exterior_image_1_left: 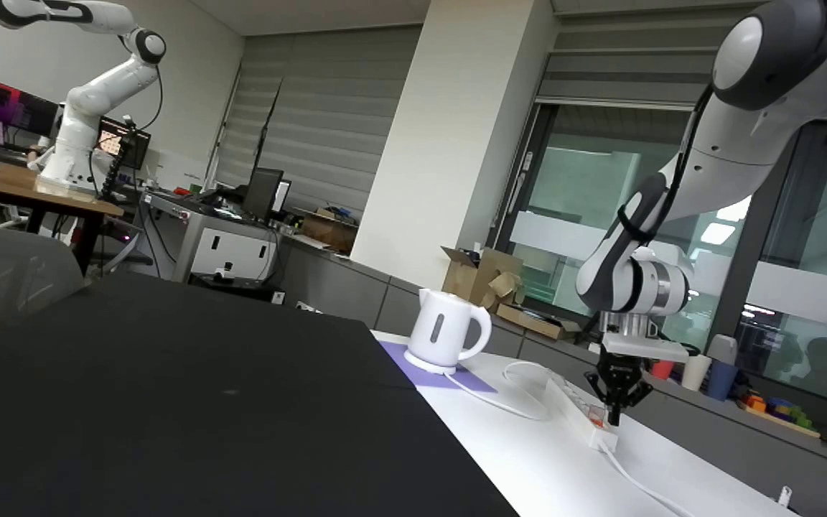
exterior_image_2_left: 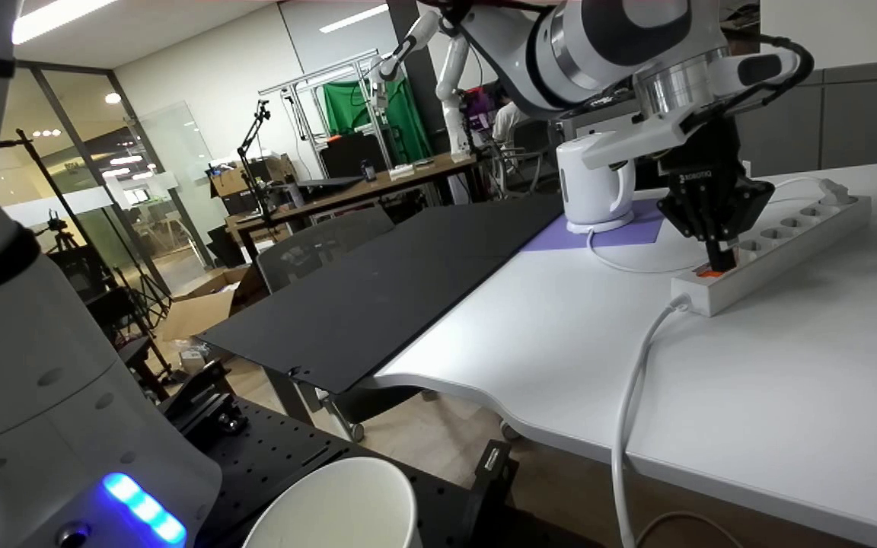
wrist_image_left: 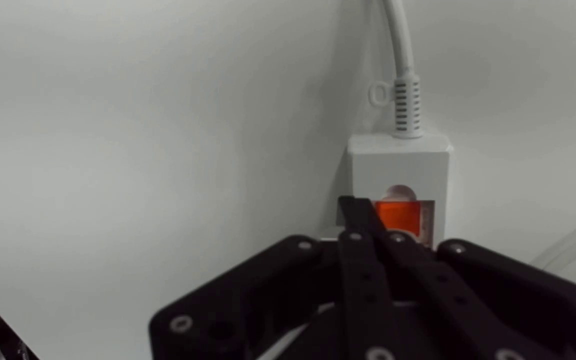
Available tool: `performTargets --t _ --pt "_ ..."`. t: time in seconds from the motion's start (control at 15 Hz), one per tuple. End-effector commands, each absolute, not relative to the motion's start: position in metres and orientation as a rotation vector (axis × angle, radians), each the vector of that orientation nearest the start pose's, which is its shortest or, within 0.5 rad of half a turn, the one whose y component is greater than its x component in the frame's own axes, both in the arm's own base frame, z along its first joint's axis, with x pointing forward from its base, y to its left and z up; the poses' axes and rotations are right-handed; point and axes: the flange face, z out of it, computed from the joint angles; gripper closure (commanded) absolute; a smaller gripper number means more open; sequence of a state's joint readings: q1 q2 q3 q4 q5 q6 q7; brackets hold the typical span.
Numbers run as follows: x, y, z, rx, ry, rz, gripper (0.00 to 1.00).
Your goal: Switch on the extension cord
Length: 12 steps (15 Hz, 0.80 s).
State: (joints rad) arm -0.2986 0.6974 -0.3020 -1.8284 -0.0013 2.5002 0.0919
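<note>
The extension cord is a long white power strip that lies on the white table in both exterior views [exterior_image_1_left: 573, 413] [exterior_image_2_left: 796, 253]. Its cable end shows in the wrist view [wrist_image_left: 400, 167]. The reddish-orange switch [wrist_image_left: 399, 218] is near that end and partly hidden by my fingers; it also shows in an exterior view [exterior_image_2_left: 706, 272]. My gripper [wrist_image_left: 355, 200] points down with its fingertips together and nothing between them. The tips are right at the switch, over its left part in the wrist view. In an exterior view the gripper [exterior_image_2_left: 720, 262] looks very close to it; I cannot tell whether it touches.
A white kettle [exterior_image_2_left: 587, 186] stands on a purple mat [exterior_image_2_left: 640, 228] beyond the strip, its cable running toward it. A large black panel [exterior_image_2_left: 408, 281] adjoins the white table [exterior_image_2_left: 530, 327]. The strip's cord [exterior_image_2_left: 629, 396] hangs over the table edge. A white cup [exterior_image_2_left: 339, 506] is near the robot base.
</note>
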Motion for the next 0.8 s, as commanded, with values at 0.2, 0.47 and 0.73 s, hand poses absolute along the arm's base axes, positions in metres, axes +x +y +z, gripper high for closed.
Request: performTargets --t 0.2,0.47,0.73 --pt "0.5463 -0.3545 0.1594 -3.11 1.077 0.087 1.0" --pt "0.548 -0.35 0.1575 -3.105 1.071 0.068 1.0" --pt "0.5491 -0.3481 0.156 -3.098 1.073 0.056 1.0"
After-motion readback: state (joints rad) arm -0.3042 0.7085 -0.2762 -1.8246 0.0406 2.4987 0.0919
